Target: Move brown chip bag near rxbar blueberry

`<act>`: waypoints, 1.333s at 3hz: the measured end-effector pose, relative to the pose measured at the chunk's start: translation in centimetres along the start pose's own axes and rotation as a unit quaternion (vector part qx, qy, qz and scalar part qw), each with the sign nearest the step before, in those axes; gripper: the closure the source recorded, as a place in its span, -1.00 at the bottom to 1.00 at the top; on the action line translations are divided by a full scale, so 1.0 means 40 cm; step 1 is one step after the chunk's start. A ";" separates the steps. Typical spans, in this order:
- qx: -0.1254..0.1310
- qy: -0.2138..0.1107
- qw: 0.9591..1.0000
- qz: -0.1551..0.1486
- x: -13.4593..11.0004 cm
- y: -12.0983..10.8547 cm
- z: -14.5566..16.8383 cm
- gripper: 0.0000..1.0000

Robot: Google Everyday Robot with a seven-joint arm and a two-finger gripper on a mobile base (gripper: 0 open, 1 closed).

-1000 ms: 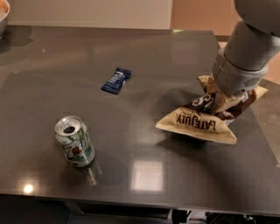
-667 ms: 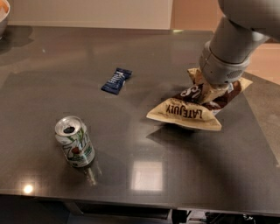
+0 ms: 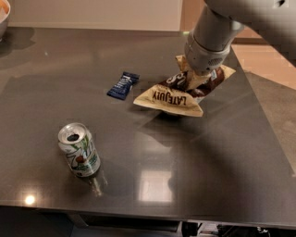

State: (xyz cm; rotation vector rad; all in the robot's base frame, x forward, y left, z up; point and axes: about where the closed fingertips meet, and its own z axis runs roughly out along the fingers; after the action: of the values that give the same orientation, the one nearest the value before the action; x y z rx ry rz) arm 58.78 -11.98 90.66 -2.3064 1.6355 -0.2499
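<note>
The brown chip bag point(image 3: 172, 98), tan and dark brown with "LATE JULY" lettering, hangs tilted a little above the dark table, right of centre. My gripper point(image 3: 196, 77) comes down from the upper right and is shut on the bag's upper part; the grey wrist hides most of the grip. The rxbar blueberry point(image 3: 123, 85), a small navy-blue wrapper, lies flat on the table just left of the bag's left tip, a short gap apart.
A silver-green soda can point(image 3: 79, 150) stands at the front left. The dark grey table point(image 3: 212, 157) ends at the front and right edges. A bowl rim point(image 3: 3, 14) shows at the far left corner.
My gripper has carried the chip bag to the left, closer to the blue bar. The bar and the can have not moved.
</note>
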 end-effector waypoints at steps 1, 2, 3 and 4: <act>0.012 -0.016 1.000 -0.004 -0.045 -0.082 0.014 1.00; 0.015 -0.026 0.999 -0.008 -0.086 -0.140 0.028 0.65; 0.016 -0.031 0.999 -0.005 -0.111 -0.194 0.052 0.16; 0.023 -0.031 0.999 -0.001 -0.124 -0.239 0.069 -0.28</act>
State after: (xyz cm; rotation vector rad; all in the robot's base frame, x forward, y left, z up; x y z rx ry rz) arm 66.46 -4.00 91.48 -2.2595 1.5808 -0.2123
